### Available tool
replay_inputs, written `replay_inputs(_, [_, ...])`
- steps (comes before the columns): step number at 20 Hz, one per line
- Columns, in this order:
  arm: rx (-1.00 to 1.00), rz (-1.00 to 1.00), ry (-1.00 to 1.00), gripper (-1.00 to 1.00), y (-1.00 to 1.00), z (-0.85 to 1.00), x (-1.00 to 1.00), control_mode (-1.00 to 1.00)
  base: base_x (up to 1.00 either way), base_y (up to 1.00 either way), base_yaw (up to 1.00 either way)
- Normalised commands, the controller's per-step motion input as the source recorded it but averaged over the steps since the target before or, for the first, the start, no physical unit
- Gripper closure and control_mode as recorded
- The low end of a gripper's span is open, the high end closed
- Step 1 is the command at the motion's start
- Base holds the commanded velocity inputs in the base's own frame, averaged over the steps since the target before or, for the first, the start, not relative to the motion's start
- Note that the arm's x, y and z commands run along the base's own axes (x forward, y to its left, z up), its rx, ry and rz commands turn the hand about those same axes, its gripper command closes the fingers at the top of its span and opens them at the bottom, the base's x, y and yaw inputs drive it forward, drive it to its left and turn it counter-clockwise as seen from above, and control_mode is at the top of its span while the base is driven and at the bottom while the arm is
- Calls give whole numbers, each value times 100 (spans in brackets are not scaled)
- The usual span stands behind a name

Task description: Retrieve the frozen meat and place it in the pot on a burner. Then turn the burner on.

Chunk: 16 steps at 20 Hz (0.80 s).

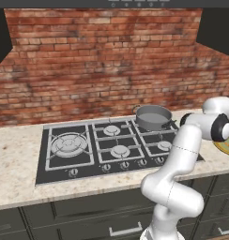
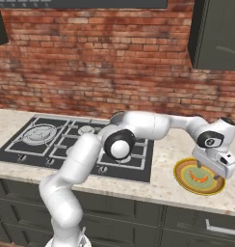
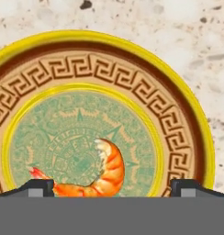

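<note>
1. Left base view: the grey pot (image 1: pixel 153 117) sits on the back right burner of the black hob (image 1: pixel 74 157), close to the brick wall (image 1: pixel 102 61); the hob lies in the middle of the speckled bench (image 1: pixel 18 159); the white arm (image 1: pixel 182 159) bends up from the lower right and reaches off to the right; a bit of the yellow plate (image 1: pixel 227 147) peeks out behind it near the bench's right end.

2. Right base view: the arm stretches across to the right, over the bench (image 2: pixel 163 183); the claw (image 2: pixel 207 171) points down just above the plate (image 2: pixel 183 179), which lies near the front edge of the bench, to the right of the hob (image 2: pixel 23 149); the frozen meat (image 2: pixel 198 177) is a small orange curl in the middle of the plate; the claw holds nothing.

3. Hand view: the plate (image 3: pixel 187 110) has a yellow rim and a brown key pattern; the frozen meat (image 3: pixel 104 174) lies on its green middle; the two dark fingertips (image 3: pixel 38 187) are spread wide, one on each side of the meat, not touching it.
</note>
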Motion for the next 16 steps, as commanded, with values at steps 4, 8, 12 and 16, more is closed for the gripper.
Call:
replay_inputs(4, [0,0,1,-100,0,-29,0,-100,0,0,0])
replay_inputs(8, [1,0,0,-100,0,-9,0,-100,0,0,0])
replay_inputs(12, [6,0,0,-100,0,-22,0,-100,0,0,0])
replay_inputs(16, [4,0,0,-100,0,-13,0,-100,0,0,0])
